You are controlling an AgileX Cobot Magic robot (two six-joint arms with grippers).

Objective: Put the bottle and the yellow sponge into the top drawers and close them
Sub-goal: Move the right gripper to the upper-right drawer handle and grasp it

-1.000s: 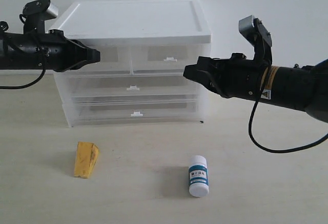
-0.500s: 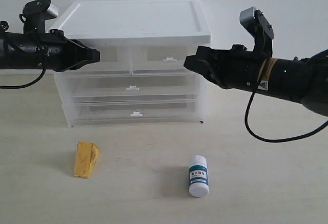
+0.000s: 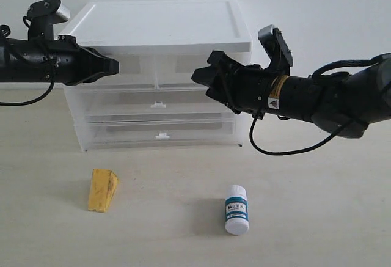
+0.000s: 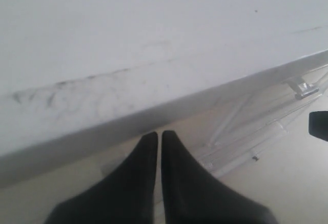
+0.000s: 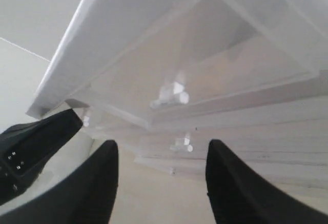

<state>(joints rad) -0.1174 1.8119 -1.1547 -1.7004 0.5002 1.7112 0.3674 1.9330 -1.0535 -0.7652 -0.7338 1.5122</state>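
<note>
Pale cream surface (image 3: 317,230) is lying matte and smooth under everything, meeting a plain white wall (image 3: 330,10) just behind the cabinet (image 3: 160,29). Light is falling soft and even, and faint shadows are showing beside the small things.

Cabinet is sitting at the back of the surface. It has a flat white lid with a raised rim and a body of cloudy see-through plastic. The top drawers (image 3: 137,66) are sitting side by side right under the lid, both looking pushed in flush. Two full-width drawers are stacking below them, each wearing a small white tab (image 3: 159,104).

The yellow sponge (image 3: 102,190) is standing on the surface in front of the cabinet's left end, well apart from it. It is a mustard wedge, porous-looking, with brownish smears on its face. The bottle (image 3: 236,209) is standing upright in front of the cabinet's right end, a little farther out than the sponge. It is smooth white plastic with a white cap and a blue-teal label band.

Left claw (image 3: 113,66) is hanging at the cabinet's left edge, level with the top drawers. Its black fingers (image 4: 143,183) are pressing together with only a hairline between them, gripping nothing.

Right claw (image 3: 205,76) is hovering in front of the right-hand top drawer, fingers half open and empty. In the right wrist view that drawer's tab handle (image 5: 171,95) is showing ahead of the fingertips (image 5: 105,155), apart from them.
</note>
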